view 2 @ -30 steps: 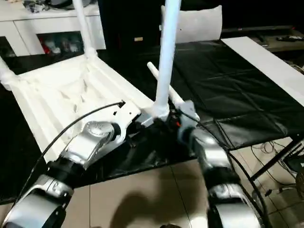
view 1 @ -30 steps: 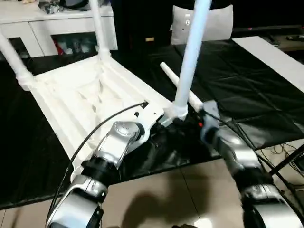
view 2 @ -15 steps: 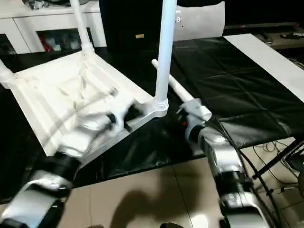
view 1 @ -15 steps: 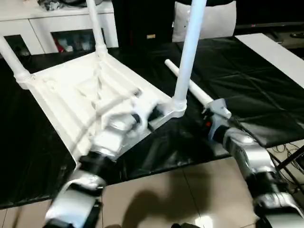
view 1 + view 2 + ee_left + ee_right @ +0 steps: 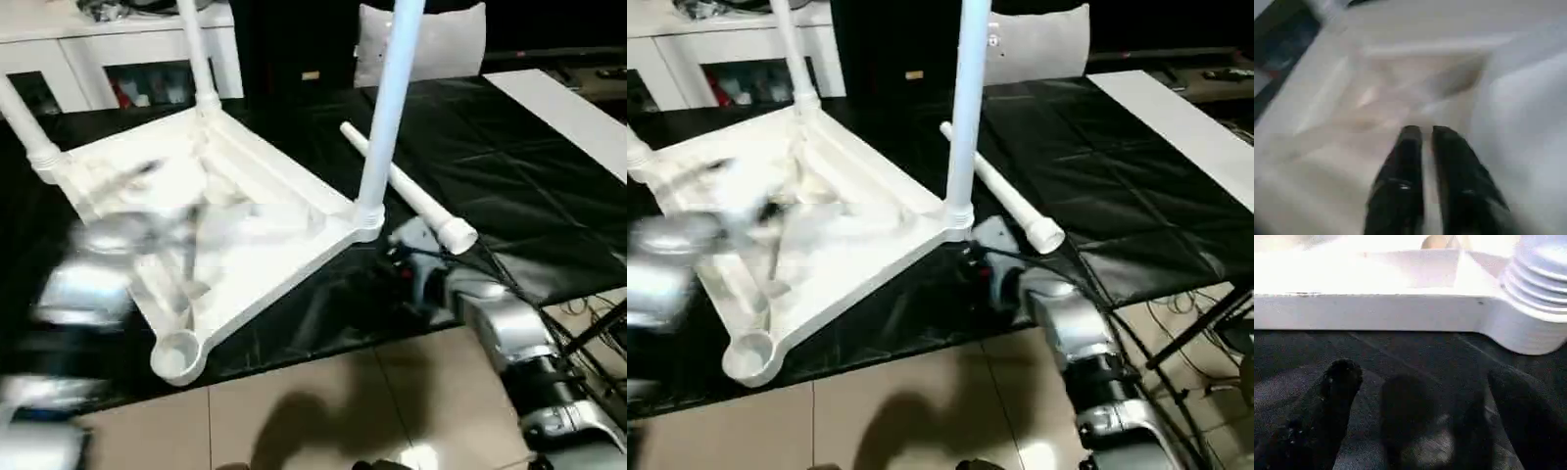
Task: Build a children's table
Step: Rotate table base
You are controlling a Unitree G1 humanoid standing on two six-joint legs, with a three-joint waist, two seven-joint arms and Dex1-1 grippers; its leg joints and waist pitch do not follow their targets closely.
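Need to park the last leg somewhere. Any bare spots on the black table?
Free: the black-covered work table to the right of the loose white tube leg, up to the white board. Also the dark strip behind that leg, before the white cushion. Crowded: the left half, under the upturned white plastic tabletop, and the front edge by the right gripper.

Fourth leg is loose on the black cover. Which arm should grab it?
Right, probably. The right gripper is open just beside the loose leg; the left gripper is shut over the tabletop.
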